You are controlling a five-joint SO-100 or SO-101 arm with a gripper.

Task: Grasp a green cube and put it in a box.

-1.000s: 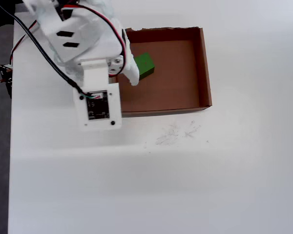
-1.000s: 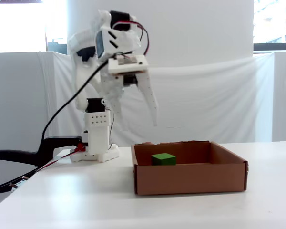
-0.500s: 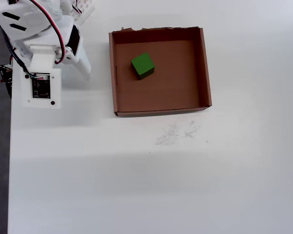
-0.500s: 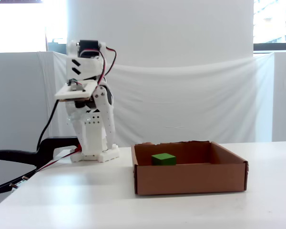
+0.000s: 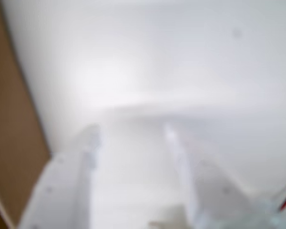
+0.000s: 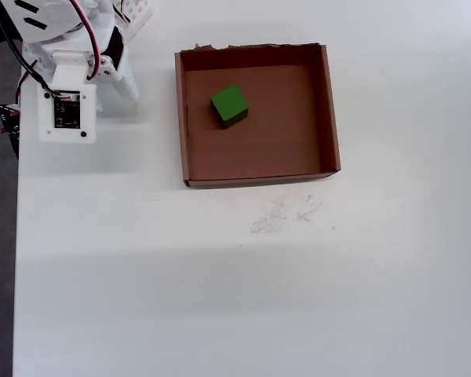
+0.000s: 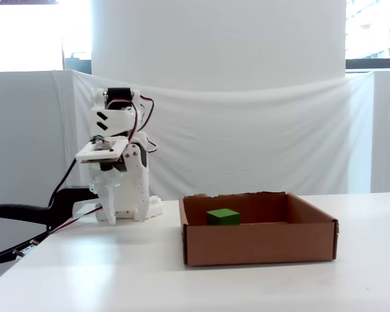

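The green cube (image 6: 229, 105) rests on the floor of the brown cardboard box (image 6: 330, 110), in its upper left part in the overhead view; the fixed view shows the green cube (image 7: 222, 216) behind the front wall of the box (image 7: 260, 243). The white arm (image 6: 67, 110) is folded at the table's far left, apart from the box. In the blurred wrist view my gripper (image 5: 131, 136) points down at bare white table. Its two fingers (image 5: 88, 145) stand apart with nothing between them. A brown strip of the box (image 5: 9, 143) fills that view's left edge.
Black and red cables (image 7: 26, 214) trail off the table's left edge beside the arm's base (image 7: 133, 209). Faint scribble marks (image 6: 282, 214) lie on the white tabletop (image 6: 243, 298) just below the box. A white curtain hangs behind the table.
The arm has drawn back from above the box to the far left and folded lower. The green cube has stayed in the box.
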